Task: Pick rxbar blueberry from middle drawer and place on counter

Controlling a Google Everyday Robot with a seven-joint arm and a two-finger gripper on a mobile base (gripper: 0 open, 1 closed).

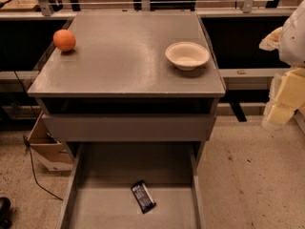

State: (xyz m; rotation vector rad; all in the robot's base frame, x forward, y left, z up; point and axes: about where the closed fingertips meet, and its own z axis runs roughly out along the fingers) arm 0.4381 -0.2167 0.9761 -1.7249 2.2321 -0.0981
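Observation:
The rxbar blueberry, a small dark shiny bar with pale print, lies flat and slightly askew on the floor of the pulled-out middle drawer, near its centre. The counter is the wide grey top of the cabinet above it. My gripper shows as pale cream blocks at the right edge of the view, beside the cabinet well above counter height, well away from the bar and holding nothing that I can see.
An orange ball sits at the counter's far left. A white bowl stands at its right. A plain grey drawer front is closed above the open drawer. A cardboard box and a cable lie on the floor at left.

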